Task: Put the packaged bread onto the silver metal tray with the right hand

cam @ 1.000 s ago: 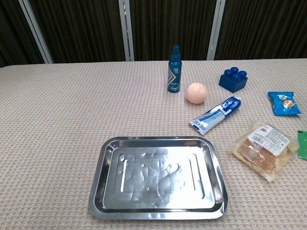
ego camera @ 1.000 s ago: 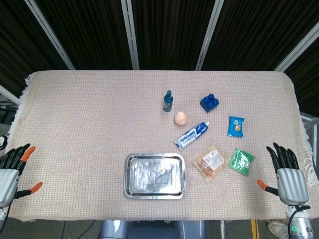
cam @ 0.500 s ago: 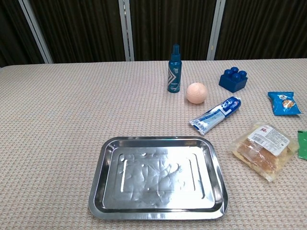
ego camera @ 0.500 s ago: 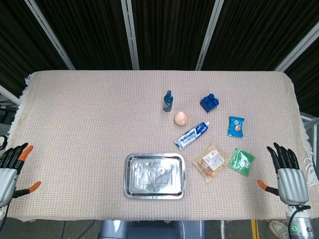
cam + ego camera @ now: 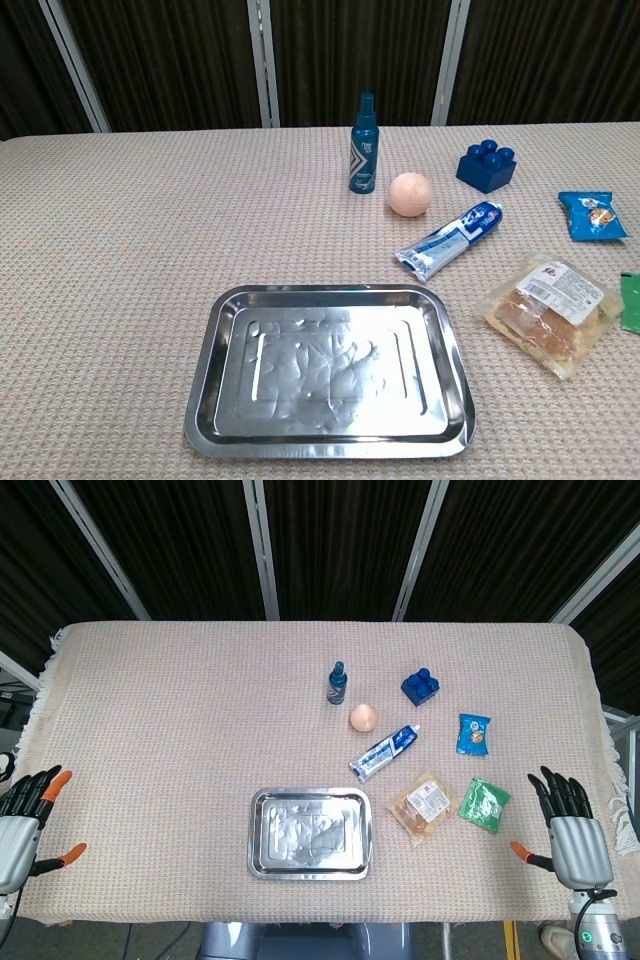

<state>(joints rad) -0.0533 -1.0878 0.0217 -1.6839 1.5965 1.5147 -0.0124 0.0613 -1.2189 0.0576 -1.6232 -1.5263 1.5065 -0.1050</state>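
The packaged bread [image 5: 423, 806] [image 5: 551, 314] lies flat in clear wrap with a white label, just right of the silver metal tray [image 5: 310, 833] [image 5: 327, 371], which holds nothing. My right hand [image 5: 571, 830] hovers at the table's right front corner, fingers spread, holding nothing, well right of the bread. At the left front edge my left hand [image 5: 22, 823] is also spread and holds nothing. Neither hand shows in the chest view.
Behind the bread lie a toothpaste tube [image 5: 384, 752], a peach ball [image 5: 364, 717], a blue spray bottle [image 5: 337, 683] and a blue toy brick [image 5: 422, 686]. A blue snack bag [image 5: 473, 733] and a green packet [image 5: 484, 804] sit to the bread's right.
My right hand has shifted slightly left and toward the table. The left hand wavered a little. Objects have not moved.
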